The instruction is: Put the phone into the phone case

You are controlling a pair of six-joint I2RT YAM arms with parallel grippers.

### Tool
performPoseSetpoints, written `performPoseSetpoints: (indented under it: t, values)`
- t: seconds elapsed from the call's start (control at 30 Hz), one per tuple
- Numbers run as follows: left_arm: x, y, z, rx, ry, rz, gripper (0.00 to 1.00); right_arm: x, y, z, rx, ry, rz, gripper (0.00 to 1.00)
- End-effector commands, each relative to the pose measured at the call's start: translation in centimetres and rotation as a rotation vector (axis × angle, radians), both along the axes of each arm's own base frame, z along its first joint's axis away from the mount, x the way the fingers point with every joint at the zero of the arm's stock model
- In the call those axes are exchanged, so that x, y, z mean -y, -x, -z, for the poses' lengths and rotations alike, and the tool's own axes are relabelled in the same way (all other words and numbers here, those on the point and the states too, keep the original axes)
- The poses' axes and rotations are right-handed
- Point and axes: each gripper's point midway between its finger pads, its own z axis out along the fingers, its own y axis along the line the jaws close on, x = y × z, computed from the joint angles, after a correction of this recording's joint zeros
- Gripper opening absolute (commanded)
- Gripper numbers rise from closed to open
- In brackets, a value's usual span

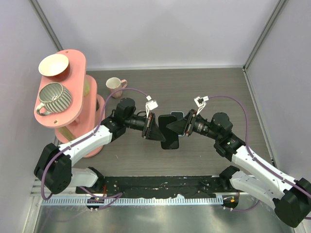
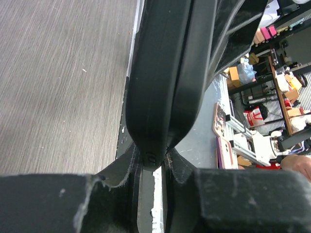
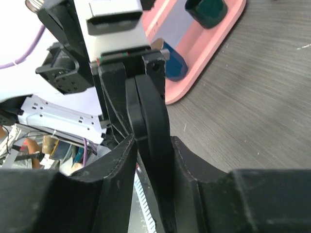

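Note:
In the top view both grippers meet over the middle of the table and hold a black slab, the phone case [image 1: 170, 140], above it. A light-blue-edged thing on the table [image 1: 177, 114] peeks out behind the slab, by the right gripper [image 1: 174, 125]. The left gripper [image 1: 160, 134] grips from the other side. In the left wrist view the left gripper [image 2: 154, 162] is shut on the lower corner of the case [image 2: 155, 82], seen edge-on with a second dark layer against it. The right gripper [image 3: 151, 145] pinches two black layers [image 3: 153, 121] face to face. Which is the phone I cannot tell.
A pink two-tier stand [image 1: 73, 114] with a bowl [image 1: 53, 64] and a striped cup [image 1: 54, 95] fills the left side. A beige mug [image 1: 114, 85] stands on the wood-grain table behind the left arm. Grey walls close in on three sides.

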Motion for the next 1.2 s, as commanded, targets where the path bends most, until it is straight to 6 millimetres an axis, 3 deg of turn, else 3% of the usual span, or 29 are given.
performPoseSetpoints:
  t: [0.0, 0.2, 0.23, 0.4, 0.53, 0.87, 0.97, 1.0, 1.17]
  values:
    - [0.2, -3.1, -2.3, 0.096, 0.057, -0.138, 0.0, -0.4, 3.0, -0.5, 0.023, -0.015, -0.134, 0.35]
    - [0.1, -3.9, -2.8, 0.08, 0.053, -0.175, 0.03, -0.1, 3.0, -0.3, 0.052, 0.028, -0.122, 0.03]
    - [0.0, -4.1, -2.9, 0.072, 0.049, -0.185, 0.39, -0.1, 3.1, -0.5, 0.065, 0.03, -0.126, 0.01]
    - [-0.4, -3.9, -4.1, 0.058, 0.099, -0.183, 0.57, 0.1, 4.3, -1.3, 0.091, -0.005, -0.17, 0.01]
    - [-0.4, -3.1, -5.7, 0.055, 0.174, -0.148, 0.59, 0.2, 5.5, -2.0, 0.105, -0.064, -0.212, 0.01]
    - [0.2, -2.3, -6.5, -0.032, 0.265, -0.058, 0.53, -0.1, 6.0, -2.4, 0.09, -0.145, -0.245, 0.01]
    - [0.3, -2.1, -6.5, -0.061, 0.271, -0.036, 0.42, -0.1, 5.9, -2.4, 0.095, -0.147, -0.239, 0.02]
    - [0.3, -2.1, -6.3, -0.069, 0.265, -0.028, 0.31, 0.0, 5.8, -2.5, 0.096, -0.15, -0.236, 0.02]
    - [0.4, -2.2, -5.9, -0.082, 0.248, -0.023, 0.04, 0.1, 5.6, -2.1, 0.104, -0.123, -0.215, 0.11]
